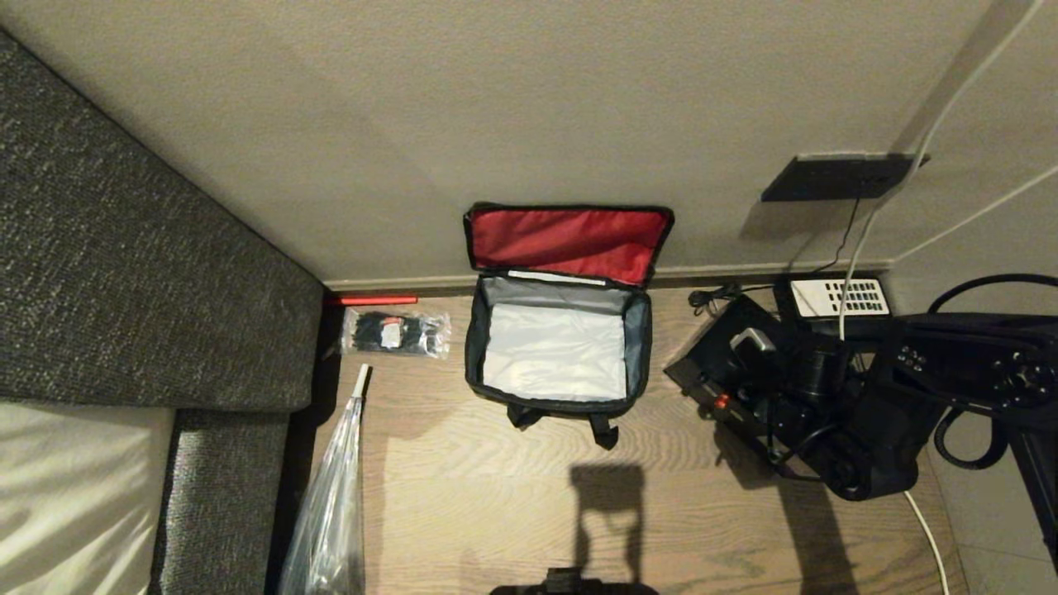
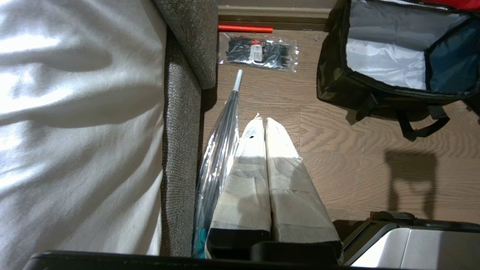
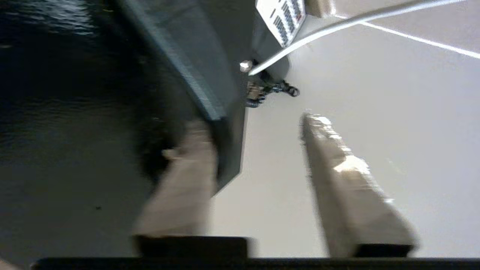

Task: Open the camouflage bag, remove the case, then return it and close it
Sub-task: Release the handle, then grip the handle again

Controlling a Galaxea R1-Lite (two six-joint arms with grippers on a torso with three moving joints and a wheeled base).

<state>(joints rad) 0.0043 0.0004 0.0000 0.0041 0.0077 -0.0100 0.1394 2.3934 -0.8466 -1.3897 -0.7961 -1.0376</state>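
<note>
Right gripper [image 3: 258, 150] spread beside the case [image 1: 727, 364], right of the gaping camouflage bag [image 1: 555, 347]; rigid, slick shell, so I'd take its handle [image 1: 750, 340].

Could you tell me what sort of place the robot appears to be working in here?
Probably a hotel or bedroom floor beside a bed: a white sheet over a grey upholstered base, wood-look flooring, and a corded telephone by the wall. The camouflage bag lies open on the floor.

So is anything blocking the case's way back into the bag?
Nothing visible: the camouflage bag stands open and empty, lid back against the wall, bare floor between it and the case under the right gripper.
</note>
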